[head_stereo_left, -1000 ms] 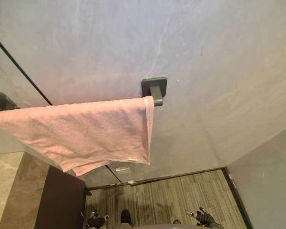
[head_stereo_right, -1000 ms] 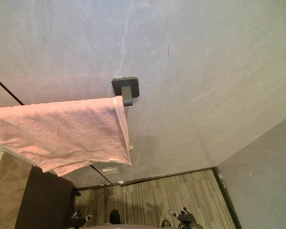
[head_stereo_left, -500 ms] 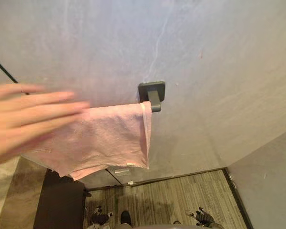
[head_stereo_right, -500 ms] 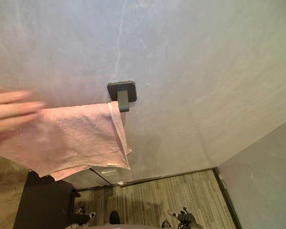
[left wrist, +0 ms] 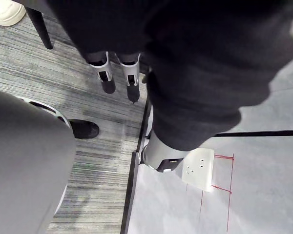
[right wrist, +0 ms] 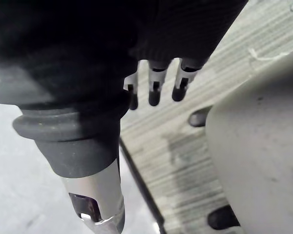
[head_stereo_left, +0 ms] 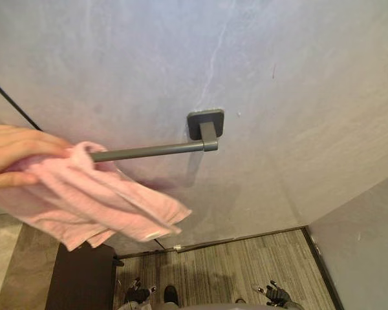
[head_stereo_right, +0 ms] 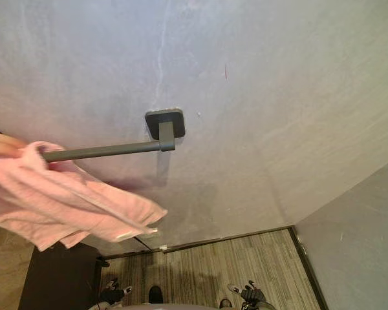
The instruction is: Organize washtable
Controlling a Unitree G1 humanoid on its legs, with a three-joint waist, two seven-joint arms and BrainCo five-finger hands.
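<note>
Dragged by a person's hand (head_stereo_left: 16,154), the pink towel (head_stereo_left: 97,206) now bunches at the bar (head_stereo_left: 152,151) end. Left hand (left wrist: 130,78) and right hand (right wrist: 155,85) hang straight-fingered, empty.

Soft, even light lit the wall (head_stereo_left: 297,97); bar (head_stereo_left: 155,151) and towel (head_stereo_left: 97,206) cast faint shadows beneath; wrist views were bright.

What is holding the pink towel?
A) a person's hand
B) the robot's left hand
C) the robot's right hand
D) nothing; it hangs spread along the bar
A: a person's hand grips the bunched pink towel by the mostly bare bar, while the robot's left hand and right hand hang open near the floor.
</note>
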